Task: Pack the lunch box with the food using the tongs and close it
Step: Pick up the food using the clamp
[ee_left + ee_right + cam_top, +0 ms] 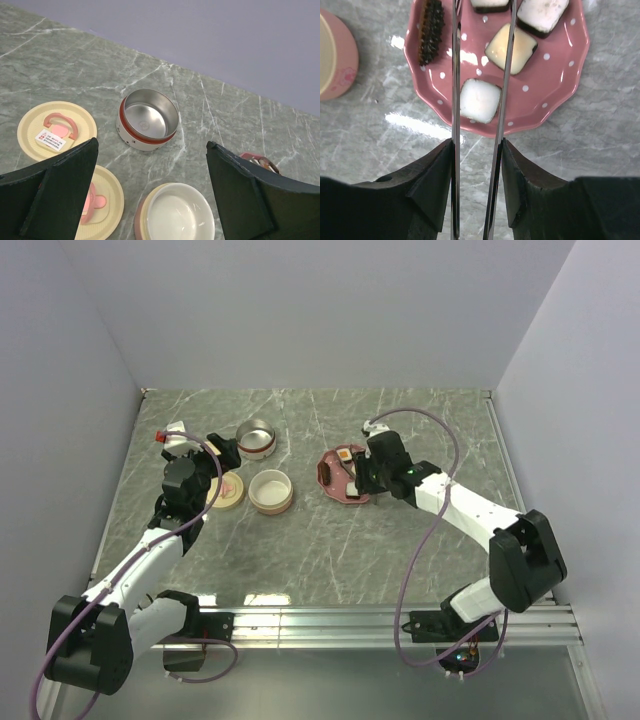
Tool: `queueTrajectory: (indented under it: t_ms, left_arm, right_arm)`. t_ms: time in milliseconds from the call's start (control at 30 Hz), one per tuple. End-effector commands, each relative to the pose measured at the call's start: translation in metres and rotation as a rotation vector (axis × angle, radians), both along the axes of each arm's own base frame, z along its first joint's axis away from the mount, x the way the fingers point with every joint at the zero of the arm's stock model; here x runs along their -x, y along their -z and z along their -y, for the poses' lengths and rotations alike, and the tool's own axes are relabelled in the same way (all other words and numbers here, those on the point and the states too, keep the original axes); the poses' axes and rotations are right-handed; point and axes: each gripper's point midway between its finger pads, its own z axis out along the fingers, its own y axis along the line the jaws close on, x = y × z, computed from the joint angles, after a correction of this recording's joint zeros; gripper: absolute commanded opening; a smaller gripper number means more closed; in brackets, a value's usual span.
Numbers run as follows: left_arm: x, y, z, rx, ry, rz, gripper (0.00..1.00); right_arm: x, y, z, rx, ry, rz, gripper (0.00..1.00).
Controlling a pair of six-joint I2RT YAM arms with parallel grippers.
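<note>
You're looking at grey-green marbled tabletop (400, 560), white veins all over. Back wall (320, 310) plain pale lavender-grey; left wall (50, 440) and right wall (590, 390) same tone, boxing your table on three sides. Plain far edge, where table meets back wall. Silver aluminium rail (330, 618) spans near edge, closest to you. Light shows as soft bright glare patches (265, 598) on polished stone near rail.

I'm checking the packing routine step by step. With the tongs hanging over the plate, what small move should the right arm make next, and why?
Probably lower the tongs toward the pink plate. The right gripper grips them, and their arms straddle a white block lying on the plate. Their tips run out of view, so their height is unclear.
</note>
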Motion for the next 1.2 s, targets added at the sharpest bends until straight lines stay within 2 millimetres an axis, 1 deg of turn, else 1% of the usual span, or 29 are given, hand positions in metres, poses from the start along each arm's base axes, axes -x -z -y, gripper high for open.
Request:
queueTrajectory:
  t_ms: [0,167,300,433,533,567,633,667,733,767,867,1067,1167]
  left_arm:
    - [-0.003,-0.017,0.001,0.016,0.009,0.058,0.96]
    - [-0.002,-0.018,0.001,0.018,0.007,0.060,0.96]
    - [-0.002,-0.018,0.001,0.018,0.006,0.061,0.96]
    - [-0.001,-0.018,0.000,0.018,0.003,0.061,0.96]
    - [-0.001,-0.018,0.000,0.017,0.003,0.063,0.96]
    - [-0.001,-0.018,0.000,0.017,0.003,0.063,0.96]
    - [-0.002,-0.018,0.000,0.018,0.003,0.061,0.96]
    - [-0.002,-0.018,0.000,0.016,0.003,0.061,0.96]
    - [-0.002,-0.018,0.000,0.016,0.000,0.060,0.96]
    - [-0.002,-0.018,0.000,0.016,0.001,0.060,0.96]
    - [-0.002,-0.018,0.000,0.018,0.001,0.061,0.96]
    - [-0.002,-0.018,0.000,0.014,0.001,0.059,0.96]
    - [-0.003,-0.017,0.000,0.015,0.001,0.057,0.96]
  right_arm:
    - [-0.010,-0.017,-0.007,0.006,-0.003,0.047,0.49]
    - [-0.009,-0.013,-0.008,0.018,-0.006,0.036,0.49]
    - [-0.010,-0.013,-0.008,0.026,-0.002,0.036,0.32]
    - [-0.010,-0.018,-0.008,0.020,0.001,0.047,0.29]
    - [-0.009,-0.027,-0.008,0.009,0.000,0.065,0.28]
    - [-0.010,-0.035,-0.009,-0.003,-0.002,0.082,0.28]
    - [-0.011,-0.043,-0.009,-0.012,-0.003,0.101,0.28]
    - [-0.011,-0.051,-0.010,-0.022,-0.008,0.120,0.28]
    - [-0.011,-0.060,-0.011,-0.031,-0.016,0.139,0.28]
    - [-0.011,-0.067,-0.014,-0.044,-0.025,0.153,0.27]
    - [-0.012,-0.078,-0.018,-0.058,-0.034,0.175,0.27]
    - [-0.010,-0.090,-0.025,-0.065,-0.059,0.200,0.27]
    - [-0.007,-0.096,-0.034,-0.076,-0.090,0.210,0.27]
